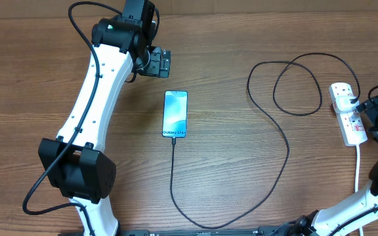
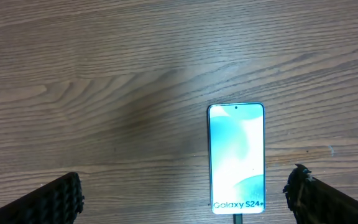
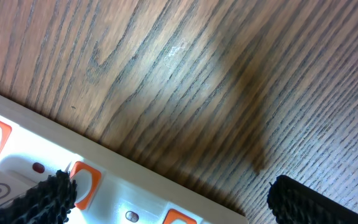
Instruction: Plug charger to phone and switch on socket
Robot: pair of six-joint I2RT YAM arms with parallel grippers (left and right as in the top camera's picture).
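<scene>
The phone (image 1: 175, 114) lies flat mid-table, its blue-teal screen lit with "Galaxy S24+"; it also shows in the left wrist view (image 2: 237, 158). The black charger cable (image 1: 173, 177) has its tip at the phone's near end, loops right and runs to a white plug (image 1: 355, 100) in the white socket strip (image 1: 345, 108). My left gripper (image 1: 161, 62) is open and empty, above the table just beyond the phone's far end (image 2: 185, 199). My right gripper (image 1: 376, 121) is open and empty, low at the strip's right edge; one fingertip is beside an orange-red switch (image 3: 87, 182).
The strip's thick white cord (image 1: 357, 167) runs toward the near edge beside the right arm. The charger cable makes loose loops (image 1: 297, 85) left of the strip. The left arm's body spans the table's left side.
</scene>
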